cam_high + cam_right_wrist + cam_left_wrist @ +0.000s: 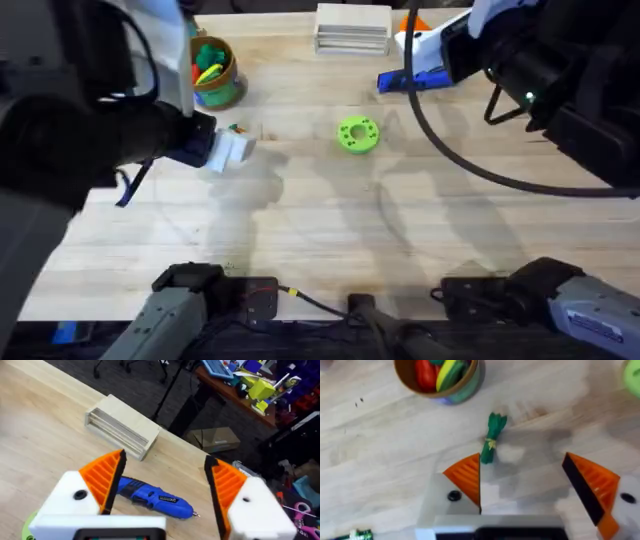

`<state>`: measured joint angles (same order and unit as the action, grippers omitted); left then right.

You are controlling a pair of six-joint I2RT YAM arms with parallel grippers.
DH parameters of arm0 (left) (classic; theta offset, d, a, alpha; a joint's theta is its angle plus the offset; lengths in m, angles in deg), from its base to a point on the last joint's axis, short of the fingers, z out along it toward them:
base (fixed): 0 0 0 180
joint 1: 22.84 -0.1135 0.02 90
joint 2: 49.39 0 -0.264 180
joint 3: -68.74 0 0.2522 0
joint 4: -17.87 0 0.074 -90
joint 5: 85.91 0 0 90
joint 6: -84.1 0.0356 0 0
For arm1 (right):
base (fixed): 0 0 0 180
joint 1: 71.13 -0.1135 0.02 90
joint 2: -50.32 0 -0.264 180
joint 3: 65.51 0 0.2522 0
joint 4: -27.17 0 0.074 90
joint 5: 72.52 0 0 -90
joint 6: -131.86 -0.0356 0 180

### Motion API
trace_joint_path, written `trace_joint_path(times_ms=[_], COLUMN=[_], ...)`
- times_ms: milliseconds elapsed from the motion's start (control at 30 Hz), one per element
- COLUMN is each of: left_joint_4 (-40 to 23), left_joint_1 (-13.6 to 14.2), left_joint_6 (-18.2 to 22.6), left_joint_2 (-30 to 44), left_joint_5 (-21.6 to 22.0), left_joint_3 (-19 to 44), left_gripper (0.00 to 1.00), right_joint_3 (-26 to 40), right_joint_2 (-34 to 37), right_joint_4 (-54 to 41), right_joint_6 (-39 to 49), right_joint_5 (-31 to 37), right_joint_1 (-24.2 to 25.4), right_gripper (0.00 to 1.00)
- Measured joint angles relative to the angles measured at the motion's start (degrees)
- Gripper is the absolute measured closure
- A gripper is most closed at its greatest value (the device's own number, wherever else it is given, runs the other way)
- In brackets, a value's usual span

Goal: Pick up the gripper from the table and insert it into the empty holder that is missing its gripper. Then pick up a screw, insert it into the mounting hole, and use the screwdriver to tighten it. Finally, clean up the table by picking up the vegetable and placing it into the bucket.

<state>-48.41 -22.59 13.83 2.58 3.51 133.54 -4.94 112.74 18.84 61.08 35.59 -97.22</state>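
The dark-green vegetable (pixel 493 437) lies on the wood just ahead of my left gripper (pixel 522 460), which is open with nothing between its orange pads; overhead, that gripper (pixel 232 150) hovers beside the vegetable (pixel 235 128). The bucket (pixel 445 394) stands a little beyond, with toy food inside, at the table's back left (pixel 225 92). My right gripper (pixel 165 457) is open above the blue screwdriver (pixel 155 497), which lies flat at the back right (pixel 410 78). The loose gripper piece, the holder and the screw are out of view.
A bright-green disc (pixel 357 134) sits mid-table. A wooden box (pixel 352 28) lies at the back edge near the screwdriver. The right arm's black cable (pixel 450 150) loops over the right half of the table. The table's far edge runs just past the box (pixel 122 432).
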Motion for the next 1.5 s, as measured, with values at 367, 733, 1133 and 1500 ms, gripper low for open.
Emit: trace_joint_path(times_ms=[367,733,1133,1500], left_joint_4=[0.67,11.65,14.31,15.94], left_joint_1=[-0.02,-3.94,-4.66,-4.70], left_joint_6=[0.03,0.06,1.53,2.02], left_joint_2=[16.34,25.17,34.09,37.72], left_joint_5=[2.57,2.88,1.12,-0.44], left_joint_3=[0.00,-0.02,-0.02,0.04], left_gripper=[0.008,0.008,0.008,0.042], right_joint_3=[0.00,0.00,0.00,0.00], right_joint_2=[-0.01,0.01,0.01,0.00], right_joint_4=[-0.04,-0.09,-0.09,-0.11], right_joint_6=[-0.03,-0.17,-0.17,-0.17], right_joint_5=[0.00,0.00,0.00,0.00], right_joint_1=[0.00,0.00,0.00,0.00], right_gripper=[0.012,0.010,0.010,0.011])
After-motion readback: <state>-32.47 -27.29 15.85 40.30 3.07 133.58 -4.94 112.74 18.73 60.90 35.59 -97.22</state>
